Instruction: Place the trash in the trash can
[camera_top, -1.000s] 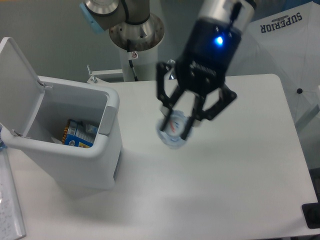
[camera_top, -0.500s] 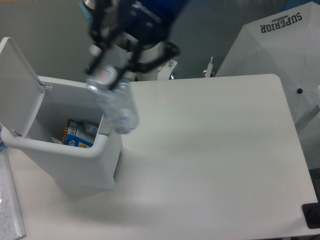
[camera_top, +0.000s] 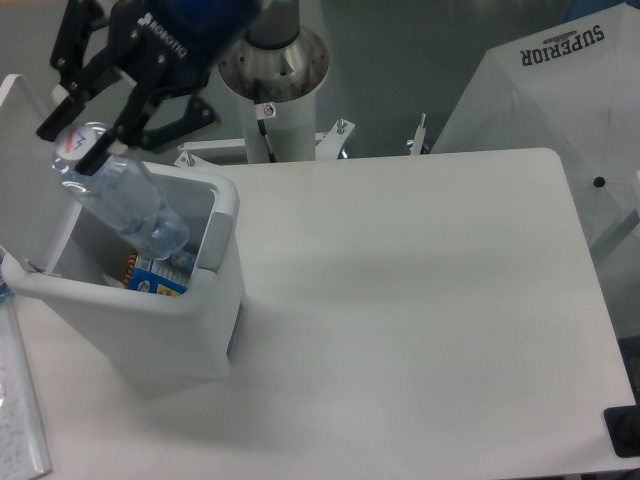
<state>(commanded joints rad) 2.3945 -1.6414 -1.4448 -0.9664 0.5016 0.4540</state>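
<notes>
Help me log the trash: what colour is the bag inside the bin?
Blue with orange-yellow edges: snack bag, in the fixed camera view.

The gripper (camera_top: 92, 140) is showing a black body with white lettering reading "ROBOTIQ" across its face, and angular black linkages are running down into two dark fingers (camera_top: 160, 110) with black tips. Above it, a blurred blue ring is glowing at the wrist where the gripper is meeting the arm. The arm's base (camera_top: 272, 75) is appearing as a round silver-grey metal column with a darker circular cap and a ring of small holes around its rim. A small white sticker with a red mark is sitting on the column's front, and a thin black cable (camera_top: 268, 140) is hanging below it.
</notes>
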